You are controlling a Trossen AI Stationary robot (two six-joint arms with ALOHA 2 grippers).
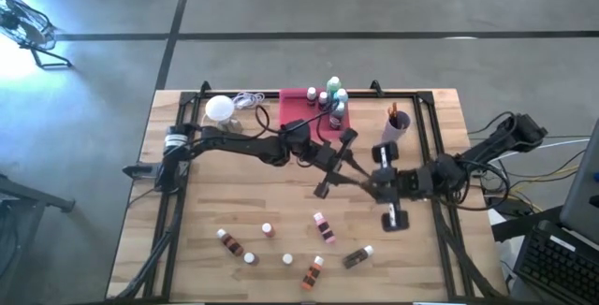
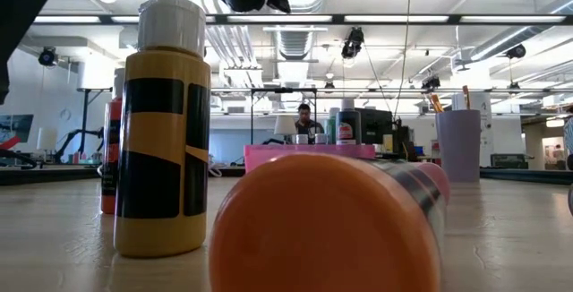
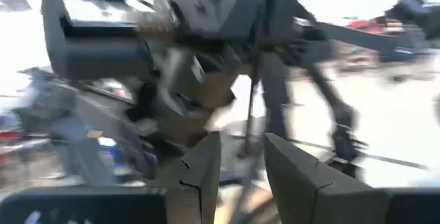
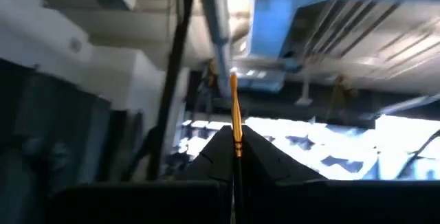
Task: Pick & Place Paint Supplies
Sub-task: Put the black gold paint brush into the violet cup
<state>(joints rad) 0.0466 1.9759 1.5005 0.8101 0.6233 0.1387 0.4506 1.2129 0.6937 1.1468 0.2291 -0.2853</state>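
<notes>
Lying nearest the low camera, an orange paint bottle on its side (image 2: 345, 225) is filling the foreground, with an upright yellow-and-black bottle with a white cap (image 2: 164, 131) standing just beside it on the wooden table (image 1: 234, 202). Above mid-table the right gripper (image 1: 376, 183) is pinching a thin paintbrush with a golden ferrule (image 4: 234, 117) tight between its closed fingers (image 4: 265, 157), pointing up toward the ceiling. The left gripper (image 1: 329, 176) is hovering close to it with its fingers (image 3: 292, 176) parted and nothing visibly between them. Judging by this, a handover or a drop into the lilac cup (image 1: 397, 123) is coming; keeping the brush vertical and lowering it squarely over the rim should prevent snagging. Several small bottles are lying scattered along the near edge, others standing on the pink tray (image 1: 298, 108). Beyond, a workshop with ceiling lights and a seated person is showing.
</notes>
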